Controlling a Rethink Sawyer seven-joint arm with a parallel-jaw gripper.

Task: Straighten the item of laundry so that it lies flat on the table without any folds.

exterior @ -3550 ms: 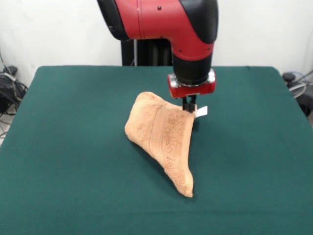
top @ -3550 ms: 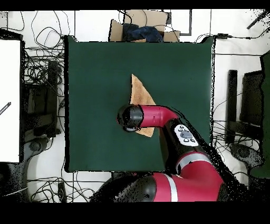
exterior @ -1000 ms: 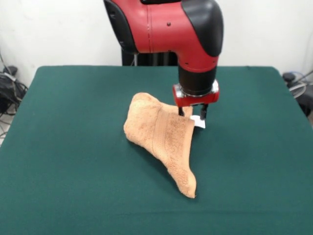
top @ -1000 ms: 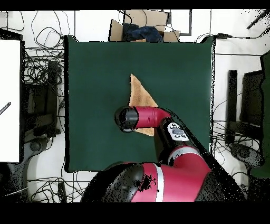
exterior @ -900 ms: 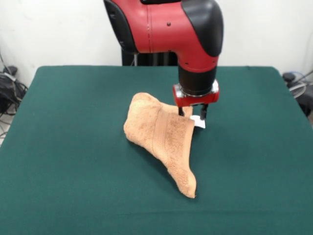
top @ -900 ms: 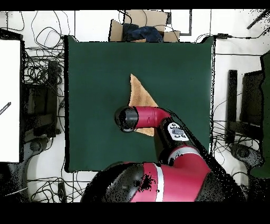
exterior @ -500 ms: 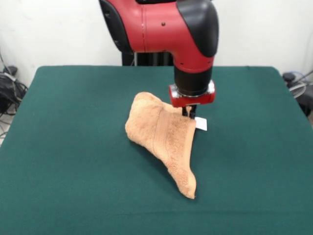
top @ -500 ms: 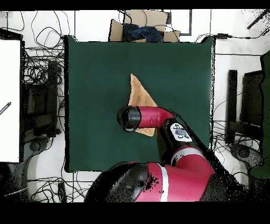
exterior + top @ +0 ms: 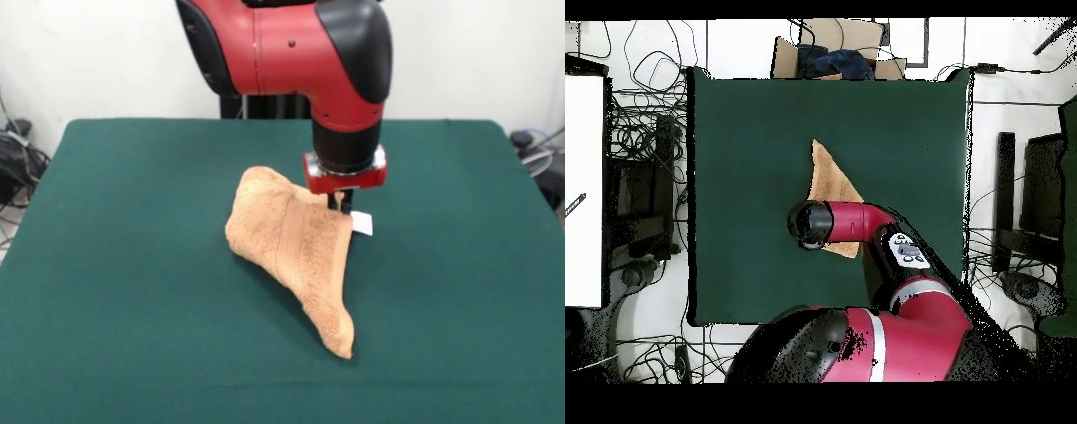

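The item of laundry (image 9: 296, 252), an orange-tan terry towel, lies folded into a rough triangle near the middle of the table (image 9: 132, 230). One point of it reaches toward the near edge, and its woven band runs down the fold. A small white tag (image 9: 361, 223) sticks out at its far right corner. My gripper (image 9: 340, 205) stands straight down on that corner, shut on the towel's edge beside the tag. In the overhead view the arm's wrist (image 9: 811, 225) hides the gripper and covers part of the towel (image 9: 829, 178) on the green table (image 9: 745, 140).
Tangled cables (image 9: 645, 130) and equipment lie on the floor around the table. A cardboard box (image 9: 827, 50) sits just past one table edge. A white panel (image 9: 585, 190) stands at the overhead view's left.
A second ago the fingers stood open astride the towel's corner. They have since closed on it, and the gripper has shifted slightly left. The towel's shape is nearly unchanged.
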